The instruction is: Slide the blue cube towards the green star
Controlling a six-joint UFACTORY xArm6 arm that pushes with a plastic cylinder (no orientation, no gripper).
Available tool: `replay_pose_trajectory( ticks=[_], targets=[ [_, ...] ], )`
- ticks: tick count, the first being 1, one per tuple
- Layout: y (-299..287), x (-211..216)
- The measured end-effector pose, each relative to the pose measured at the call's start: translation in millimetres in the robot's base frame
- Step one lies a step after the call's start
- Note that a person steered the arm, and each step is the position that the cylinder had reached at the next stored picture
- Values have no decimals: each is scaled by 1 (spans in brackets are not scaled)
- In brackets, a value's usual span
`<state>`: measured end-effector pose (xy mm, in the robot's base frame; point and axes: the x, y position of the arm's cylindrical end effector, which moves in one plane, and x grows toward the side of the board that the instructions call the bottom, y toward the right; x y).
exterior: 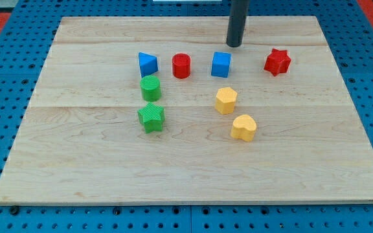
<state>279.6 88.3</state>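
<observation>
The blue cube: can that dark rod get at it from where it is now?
Probably yes. My tip sits just above the blue cube, toward the view's top and slightly right, with bare board between them and no other block in the way.

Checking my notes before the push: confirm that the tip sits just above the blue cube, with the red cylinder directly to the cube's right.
One detail is wrong. The camera view shows my tip just above the blue cube, but the red cylinder is directly to the cube's left, not right.

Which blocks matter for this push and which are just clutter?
In the job: blue cube, green star, my tip just above-right of the cube.

Lying about: blue triangular block, red cylinder, red star, green cylinder, yellow hexagon, yellow heart.
</observation>
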Motion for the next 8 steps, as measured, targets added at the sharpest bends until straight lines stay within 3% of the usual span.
replay_pose_trajectory(
  ticks=[2,3,4,6,8],
  targets=[
    [-10,73],
    [-14,81],
    [-15,55],
    [-88,78],
    [-91,78]
  ],
)
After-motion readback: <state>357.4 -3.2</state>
